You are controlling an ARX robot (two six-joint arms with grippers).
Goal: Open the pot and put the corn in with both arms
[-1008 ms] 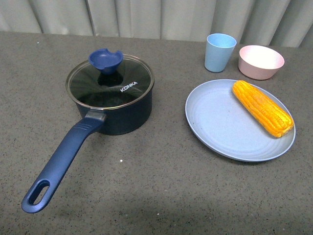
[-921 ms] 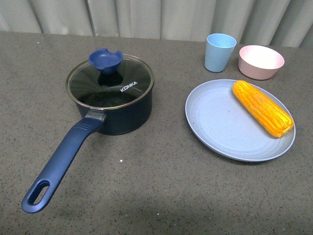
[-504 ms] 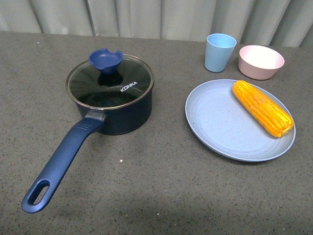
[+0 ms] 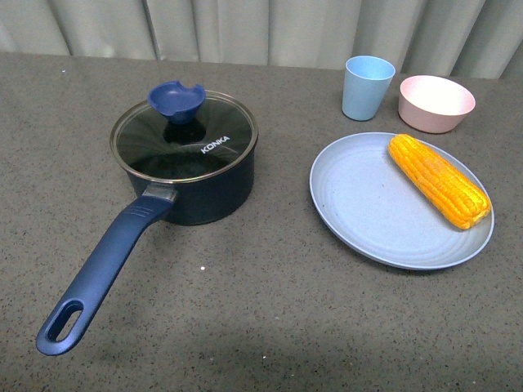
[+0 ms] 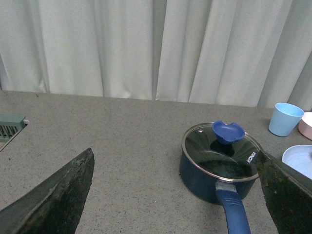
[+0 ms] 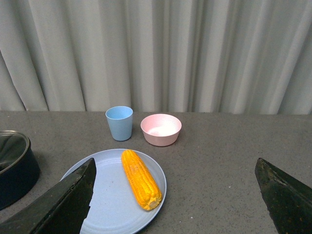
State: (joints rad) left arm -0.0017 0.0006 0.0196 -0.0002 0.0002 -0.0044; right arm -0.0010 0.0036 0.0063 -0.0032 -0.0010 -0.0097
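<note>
The dark navy pot [image 4: 196, 184] stands left of centre in the front view, its KONKA glass lid [image 4: 184, 139] with the blue knob [image 4: 176, 100] shut on it and its long blue handle [image 4: 102, 273] pointing toward me. The yellow-orange corn [image 4: 439, 180] lies on a light blue plate [image 4: 368, 208] at the right. Neither arm shows in the front view. My left gripper [image 5: 178, 195] is open and empty, well back from the pot [image 5: 219, 168]. My right gripper [image 6: 175, 200] is open and empty, back from the corn [image 6: 140, 179] on the plate [image 6: 105, 195].
A light blue cup [image 4: 367, 87] and a pink bowl [image 4: 435, 103] stand behind the plate. Grey curtains hang along the table's far edge. A green-grey vent [image 5: 10, 126] sits at the table's side in the left wrist view. The pot's rim [image 6: 14, 156] shows in the right wrist view.
</note>
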